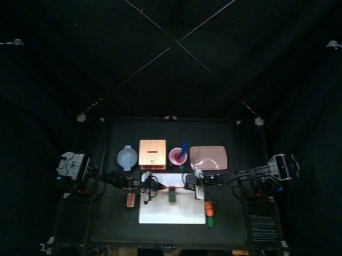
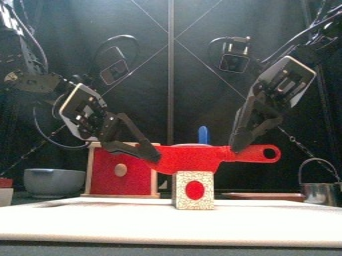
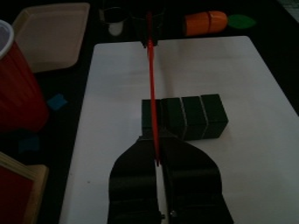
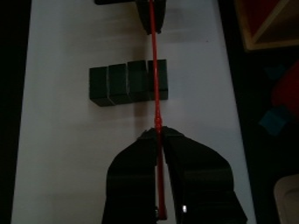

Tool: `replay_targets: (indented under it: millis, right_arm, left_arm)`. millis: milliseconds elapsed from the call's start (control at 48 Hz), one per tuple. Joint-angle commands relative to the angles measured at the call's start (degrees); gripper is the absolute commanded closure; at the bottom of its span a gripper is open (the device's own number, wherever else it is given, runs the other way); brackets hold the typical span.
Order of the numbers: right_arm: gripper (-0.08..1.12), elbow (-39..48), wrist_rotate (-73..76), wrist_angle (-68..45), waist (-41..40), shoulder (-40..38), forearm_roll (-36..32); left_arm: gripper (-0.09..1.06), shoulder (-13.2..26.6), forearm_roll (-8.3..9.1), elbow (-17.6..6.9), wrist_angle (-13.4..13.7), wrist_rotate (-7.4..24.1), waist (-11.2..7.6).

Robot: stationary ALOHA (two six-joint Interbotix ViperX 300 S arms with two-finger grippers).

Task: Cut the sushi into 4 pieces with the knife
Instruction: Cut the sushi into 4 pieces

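The dark green sushi roll (image 3: 187,118) (image 4: 122,81) lies on the white cutting board (image 3: 117,87) (image 1: 174,213); in the front view its end face (image 2: 195,190) shows white with a red centre. A red toy knife (image 2: 201,157) is held level across the roll near one end block, its edge at the roll's top. It shows as a thin red line (image 3: 153,96) (image 4: 156,87) in both wrist views. My left gripper (image 3: 159,157) (image 2: 140,152) is shut on one end of the knife. My right gripper (image 4: 160,144) (image 2: 245,150) is shut on the handle end.
Behind the board stand the wooden box (image 1: 154,153) with its red drawer front (image 2: 120,172), a red cup (image 3: 12,79) with a blue knife (image 2: 202,133), the pink tray (image 1: 209,157) and the blue-grey bowl (image 2: 54,181). A metal cutter (image 2: 315,190) sits right. Orange (image 3: 205,22) and green toys lie beyond the board.
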Motion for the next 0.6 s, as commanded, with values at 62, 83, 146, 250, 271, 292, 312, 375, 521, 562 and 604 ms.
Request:
replay_targets:
  millis: [62, 83, 146, 250, 271, 292, 312, 375, 521, 562, 604]
  right_arm:
    - [0.83, -3.34, -0.18, -0.97, 0.18, 0.44, 0.00]
    - [0.83, -3.43, -0.18, -0.97, 0.26, 0.26, 0.00]
    - [0.83, -3.87, -0.18, -0.79, 0.62, -0.09, 0.00]
    - [0.83, -4.39, -0.26, -0.18, 1.05, -0.88, 0.00]
    - [0.83, -4.39, -0.26, -0.09, 1.14, -1.05, 0.00]
    - [0.83, -4.57, -0.26, 0.18, 1.23, -1.14, 0.00]
    - [0.83, -4.57, -0.18, 0.35, 1.32, -1.41, -0.18]
    - [0.83, -4.75, -0.09, 0.70, 1.58, -1.93, -0.53]
    - [0.83, -4.83, 0.09, 0.79, 2.02, -2.99, -0.79]
    - [0.83, -4.75, 0.18, 0.79, 2.11, -2.99, -0.79]
    - [0.83, -4.66, 0.18, 0.79, 2.20, -2.99, -0.79]
  left_arm:
    - [0.82, 0.70, -0.26, -2.55, -0.18, -0.18, -0.18]
    - [0.82, 0.62, -0.26, -2.55, -0.18, -0.18, -0.35]
    - [0.82, 0.53, -0.26, -2.46, -0.18, -0.18, -0.88]
    - [0.82, 0.44, -0.18, -2.46, 0.00, -0.09, -1.32]
    - [0.82, 0.44, -0.18, -2.46, 0.00, -0.09, -1.41]
    - [0.82, 0.44, -0.18, -2.46, 0.09, -0.09, -1.49]
    - [0.82, 0.44, -0.18, -2.55, 0.18, -0.09, -1.49]
    - [0.82, 0.26, -0.18, -2.55, 0.44, 0.00, -1.58]
    - [0.82, -0.79, -0.18, -2.29, 0.88, 0.09, -1.76]
    - [0.82, -1.14, -0.09, -2.29, 0.88, 0.09, -1.76]
    - [0.82, -1.32, -0.09, -2.29, 0.88, 0.09, -1.93]
